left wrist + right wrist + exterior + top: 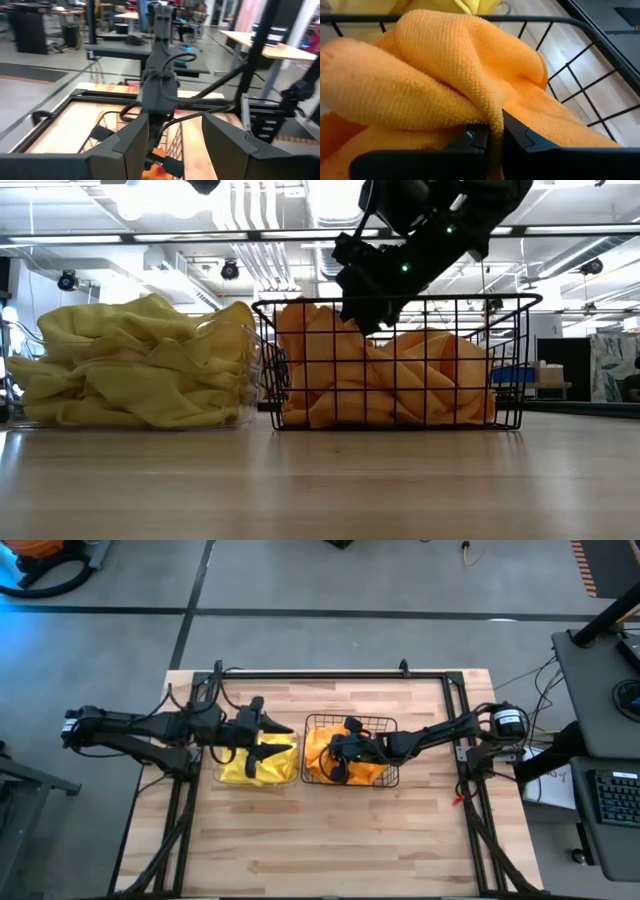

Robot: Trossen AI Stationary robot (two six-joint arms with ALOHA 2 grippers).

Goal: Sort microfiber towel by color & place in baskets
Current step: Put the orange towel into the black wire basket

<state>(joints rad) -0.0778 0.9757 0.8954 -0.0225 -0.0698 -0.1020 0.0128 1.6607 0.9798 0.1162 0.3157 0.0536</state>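
Observation:
Orange microfiber towels (365,772) fill the black wire basket (392,722), which stands at the table's middle. Yellow towels (248,765) are heaped in the clear plastic bin (245,370) to its left. My right gripper (338,760) reaches down into the wire basket near its left wall and is shut on an orange towel (435,75). My left gripper (276,740) hangs open above the clear bin's right side, clear of the yellow towels. Its two fingers frame the right arm (159,85) in the left wrist view. My right gripper pinches a raised fold of the orange towel (492,117) between its two fingers (520,135). It comes from above, slanting from the table's right side (365,305). The rest of the towel lies bunched on the other orange towels in the basket (400,380).
Both bins stand side by side in the middle of the wooden table (330,840). A black frame (330,673) runs along the far edge and the two sides. Bare wood lies toward the near edge. Desks and equipment stand off the table's right side (600,690).

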